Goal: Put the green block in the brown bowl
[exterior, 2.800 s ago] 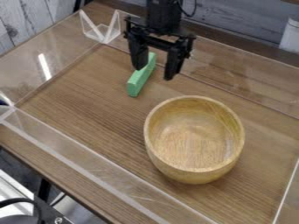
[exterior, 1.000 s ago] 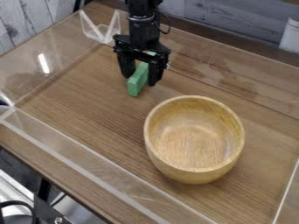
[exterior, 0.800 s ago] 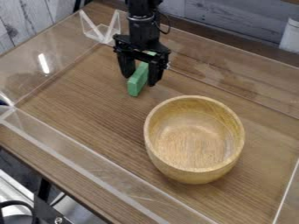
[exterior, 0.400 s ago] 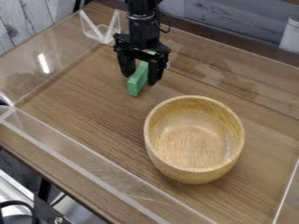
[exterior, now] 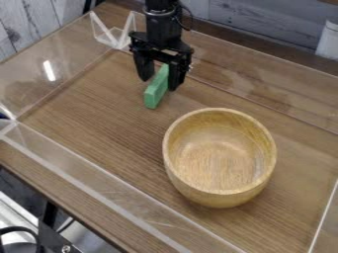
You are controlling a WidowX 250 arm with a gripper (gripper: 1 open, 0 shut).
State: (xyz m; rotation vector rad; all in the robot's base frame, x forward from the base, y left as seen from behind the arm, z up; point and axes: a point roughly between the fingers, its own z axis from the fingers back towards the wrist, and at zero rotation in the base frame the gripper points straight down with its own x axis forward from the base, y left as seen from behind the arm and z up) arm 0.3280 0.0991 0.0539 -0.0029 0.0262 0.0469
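Note:
The green block (exterior: 157,88) lies flat on the wooden table at upper left of centre, its long axis running towards the camera. My gripper (exterior: 158,81) points straight down over the block's far end, low at the table, with one black finger on each side of the bar. The jaws stand open and the fingers show a small gap to the block. The brown bowl (exterior: 219,156) sits to the lower right, a hand's breadth from the block, and holds nothing.
Clear acrylic walls (exterior: 79,168) fence the wooden table (exterior: 93,119) on all sides. A grey plank wall (exterior: 264,20) stands behind the arm.
Compared with the oldest frame, the gripper has shifted left and come down so its fingers straddle the block. Over the last second the gripper has risen slightly.

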